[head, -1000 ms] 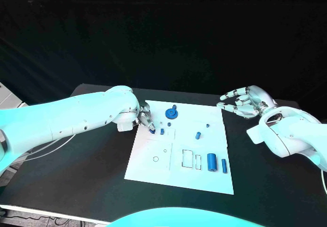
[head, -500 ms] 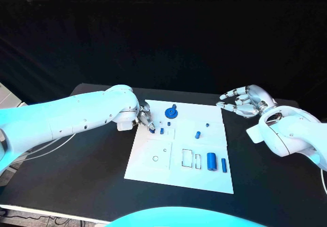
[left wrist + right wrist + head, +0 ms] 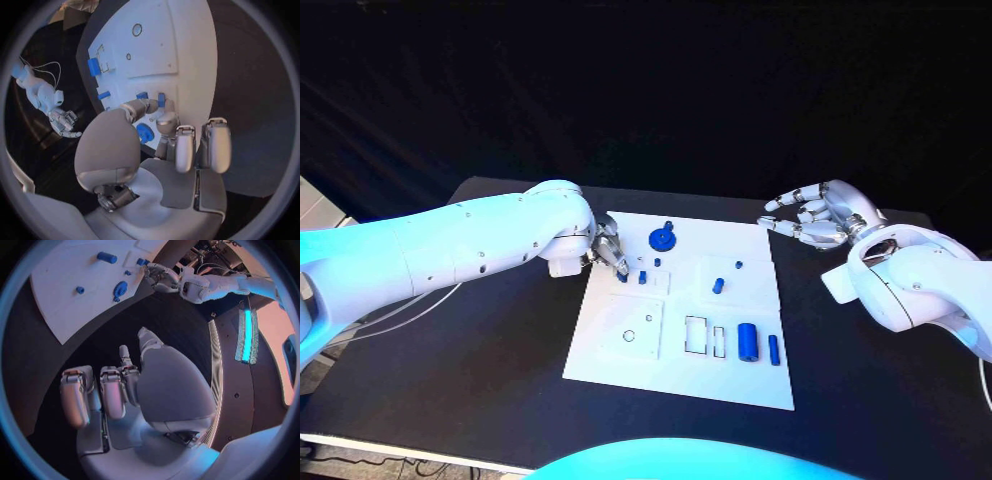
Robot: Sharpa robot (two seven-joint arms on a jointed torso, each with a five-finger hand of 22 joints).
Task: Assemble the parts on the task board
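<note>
The white task board [image 3: 678,365] lies mid-table. My left hand [image 3: 606,252] is over its left edge, thumb and a fingertip pinching a small blue peg [image 3: 620,274] [image 3: 161,99] that touches the board. A second small peg [image 3: 643,277] [image 3: 142,95] stands just beside it. A blue round part [image 3: 662,238] [image 3: 145,132] sits near the board's far edge. Near the front right lie a blue cylinder [image 3: 749,342] and a thin blue bar [image 3: 773,348]. My right hand [image 3: 808,220] hovers off the board's far right corner, fingers spread and curved, holding nothing.
More small blue pegs [image 3: 718,285] stand mid-board. Rectangular slots [image 3: 695,335] and round holes [image 3: 630,336] mark the board's front half. Bare black table [image 3: 473,360] surrounds the board. The right wrist view shows the board [image 3: 69,300] and my left hand [image 3: 164,279] beyond my right hand [image 3: 119,390].
</note>
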